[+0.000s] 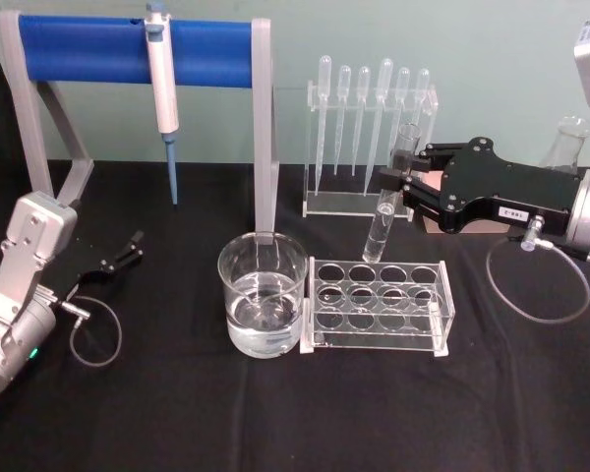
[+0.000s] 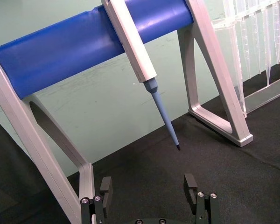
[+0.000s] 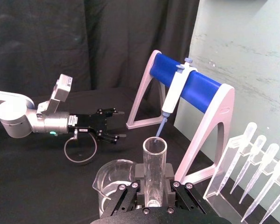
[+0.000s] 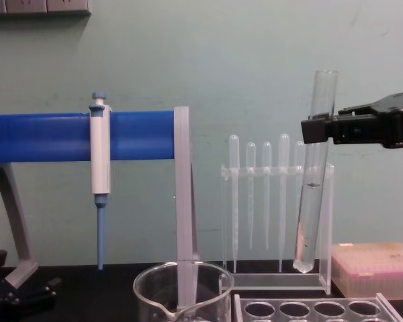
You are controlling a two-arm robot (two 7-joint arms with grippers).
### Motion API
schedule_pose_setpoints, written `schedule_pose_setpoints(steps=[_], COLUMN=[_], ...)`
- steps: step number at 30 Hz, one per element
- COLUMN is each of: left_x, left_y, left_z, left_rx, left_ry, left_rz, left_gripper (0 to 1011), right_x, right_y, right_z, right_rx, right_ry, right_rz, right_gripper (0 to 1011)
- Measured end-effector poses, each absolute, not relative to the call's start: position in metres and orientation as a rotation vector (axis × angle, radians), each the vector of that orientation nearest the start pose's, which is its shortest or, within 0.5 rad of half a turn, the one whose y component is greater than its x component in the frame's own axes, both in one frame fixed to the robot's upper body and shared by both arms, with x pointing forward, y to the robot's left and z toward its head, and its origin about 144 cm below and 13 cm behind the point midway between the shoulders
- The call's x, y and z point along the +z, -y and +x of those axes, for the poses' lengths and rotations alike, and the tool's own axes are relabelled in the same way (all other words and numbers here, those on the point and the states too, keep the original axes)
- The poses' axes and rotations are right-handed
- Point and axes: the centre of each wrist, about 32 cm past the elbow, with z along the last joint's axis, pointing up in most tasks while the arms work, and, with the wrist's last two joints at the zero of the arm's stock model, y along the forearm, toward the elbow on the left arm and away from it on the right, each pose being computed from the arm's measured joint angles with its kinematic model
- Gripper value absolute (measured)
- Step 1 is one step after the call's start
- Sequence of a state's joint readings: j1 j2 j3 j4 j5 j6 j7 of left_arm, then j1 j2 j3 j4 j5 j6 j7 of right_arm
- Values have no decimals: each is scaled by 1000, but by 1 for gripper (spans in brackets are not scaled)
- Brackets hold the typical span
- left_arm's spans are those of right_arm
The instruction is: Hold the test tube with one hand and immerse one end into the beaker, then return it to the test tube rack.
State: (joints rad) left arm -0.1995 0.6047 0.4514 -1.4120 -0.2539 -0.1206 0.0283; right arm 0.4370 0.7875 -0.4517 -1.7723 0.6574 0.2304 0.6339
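Pale green wall (image 4: 255,54); black tablecloth (image 1: 275,413); dark curtain (image 3: 60,42).

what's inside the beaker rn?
Clear liquid fills the lower part of the beaker; nothing else inside. The test tube hangs in the right tool near the rack. Clear glass hides nothing.

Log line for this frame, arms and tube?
right gripper: shut on test tube | tube: in air, tilted, near rack, outside beaker | left gripper: open, parked at left

One test tube (image 1: 382,224), one beaker (image 1: 238,285), six pipettes (image 1: 374,108), one pipettor (image 1: 162,88)
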Motion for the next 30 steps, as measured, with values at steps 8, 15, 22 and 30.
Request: schedule_pose_setpoints(steps=[8, 15, 22, 30], left_x=[1140, 1140, 1140, 1140], left_y=[-310, -310, -310, -310], left_z=[489, 489, 489, 489], left_rx=[1248, 1248, 1248, 1248], left_ry=[285, 285, 285, 285], left_rz=[304, 304, 304, 304], left_gripper=[1000, 1000, 1000, 1000], right_x=[1322, 1322, 1322, 1322], right_y=[295, 295, 295, 295], right_z=[508, 508, 508, 508], right_rx=[-517, -517, -517, -517], right_ry=[153, 153, 153, 153], right_rz=[-182, -182, -182, -182], right_gripper=[241, 241, 241, 241])
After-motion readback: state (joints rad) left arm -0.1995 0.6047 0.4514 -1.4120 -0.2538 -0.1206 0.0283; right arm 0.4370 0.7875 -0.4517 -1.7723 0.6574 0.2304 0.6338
